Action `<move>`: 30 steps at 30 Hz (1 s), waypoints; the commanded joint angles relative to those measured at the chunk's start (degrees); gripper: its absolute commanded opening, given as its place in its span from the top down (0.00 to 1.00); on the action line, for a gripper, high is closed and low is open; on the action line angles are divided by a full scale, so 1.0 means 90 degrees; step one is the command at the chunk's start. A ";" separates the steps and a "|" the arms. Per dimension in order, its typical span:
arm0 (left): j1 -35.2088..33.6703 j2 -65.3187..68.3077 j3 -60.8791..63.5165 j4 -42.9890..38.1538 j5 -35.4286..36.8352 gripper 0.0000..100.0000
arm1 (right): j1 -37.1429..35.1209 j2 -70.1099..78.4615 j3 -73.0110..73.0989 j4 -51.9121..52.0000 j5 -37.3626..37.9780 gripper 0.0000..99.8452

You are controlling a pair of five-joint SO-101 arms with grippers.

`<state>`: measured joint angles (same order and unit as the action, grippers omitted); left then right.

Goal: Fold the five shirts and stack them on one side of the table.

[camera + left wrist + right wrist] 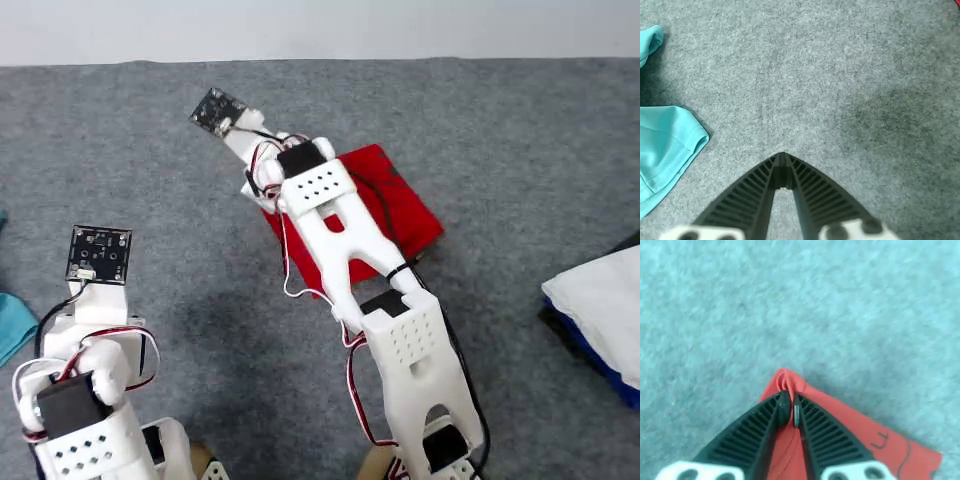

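Right fingers (760,430) pinch red shirt (890,452) corner; left fingers (750,195) together over grey carpet (840,75), white wall (320,30) behind

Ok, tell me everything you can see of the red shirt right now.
The red shirt is smooth, plain red cloth folded into a compact, roughly rectangular packet. It lies on the grey, carpet-like table near the middle, partly hidden under the right arm. The right gripper has its jaws shut on one corner, with a small pucker of fabric bunched at the tips. The right wrist view shows a small dark mark near one edge. Whether the pinched corner is lifted off the table cannot be told.
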<state>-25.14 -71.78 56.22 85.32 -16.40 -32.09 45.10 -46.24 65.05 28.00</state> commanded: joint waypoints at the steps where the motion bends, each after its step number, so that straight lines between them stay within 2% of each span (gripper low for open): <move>1: 0.0020 -0.0088 -0.0054 -0.0020 -0.0059 1.00 | 0.0132 -0.0054 -0.0430 -0.0073 0.0156 0.99; 10: 0.0020 -0.0088 -0.0054 0.0000 -0.0059 1.00 | 0.0142 0.0464 -0.0459 0.0298 0.0274 0.96; 13: 0.0020 -0.0088 -0.0054 0.0000 -0.0059 1.00 | 0.0122 0.0357 -0.0527 0.0689 0.0215 0.85; 15: 0.0020 -0.0088 -0.0054 0.0000 -0.0059 1.00 | 0.0142 0.0210 -0.0733 0.0991 -0.0147 0.77; 17: 0.0020 -0.0088 -0.0054 0.0000 -0.0059 1.00 | 0.0161 0.0054 -0.1016 0.1265 -0.0449 0.73; 25: 0.0020 -0.0088 -0.0054 -0.0029 -0.0059 1.00 | 0.0161 -0.0103 -0.2217 0.2974 -0.0449 0.73; 30: 0.0020 -0.0088 -0.0054 -0.0029 -0.0059 1.00 | 0.0132 -0.0093 -0.2374 0.4039 -0.0449 0.73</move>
<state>-25.14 -71.78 56.22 85.32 -16.40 -31.38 50.20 -64.35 96.18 24.66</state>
